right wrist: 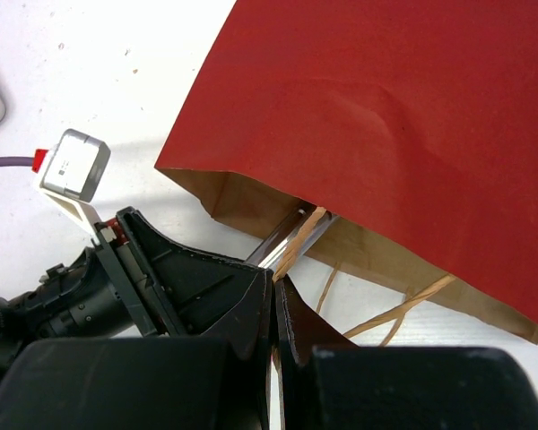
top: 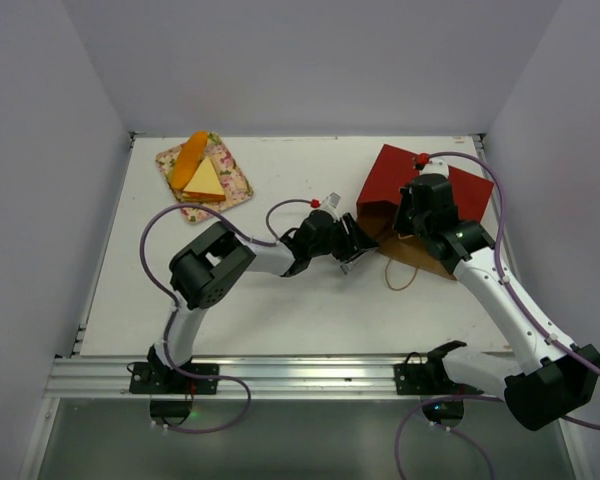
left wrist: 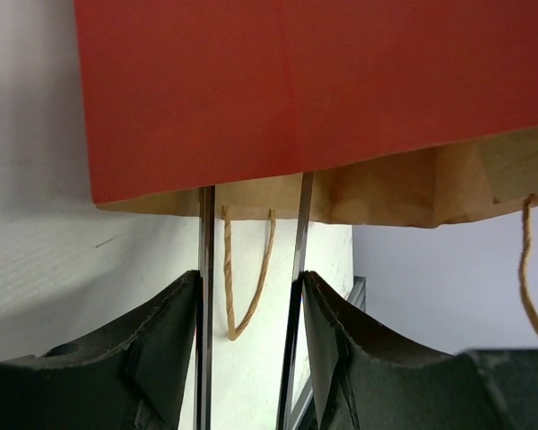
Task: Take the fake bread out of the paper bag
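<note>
Two pieces of fake bread, a long orange bun point(top: 190, 160) and a yellow triangular sandwich wedge point(top: 206, 180), lie together on the pink-and-green floral square tray point(top: 238, 192) at the far left of the white table point(top: 310, 310), well apart from the bag. The flat dark-red paper bag point(top: 385, 180), brown inside, lies at the right with its mouth facing the arms. I see no bread inside it from any view, as the red upper panel covers the interior.

My left gripper point(left wrist: 251, 224) has its thin metal fingers slid under the bag's upper lip, about half spread. Nothing shows between them, but their tips are hidden inside the bag.

My right gripper point(right wrist: 276, 287) is clamped tight just above the mouth, apparently on a thin tan cord handle point(right wrist: 298, 242) that runs straight into its fingertips, holding the lip up.

By my reading, the step in hand is the reach for another piece. Next, the left fingers must go deeper along the bag's floor, find a piece by feel and close on it, while the right holds the mouth open without dragging the bag.
</note>
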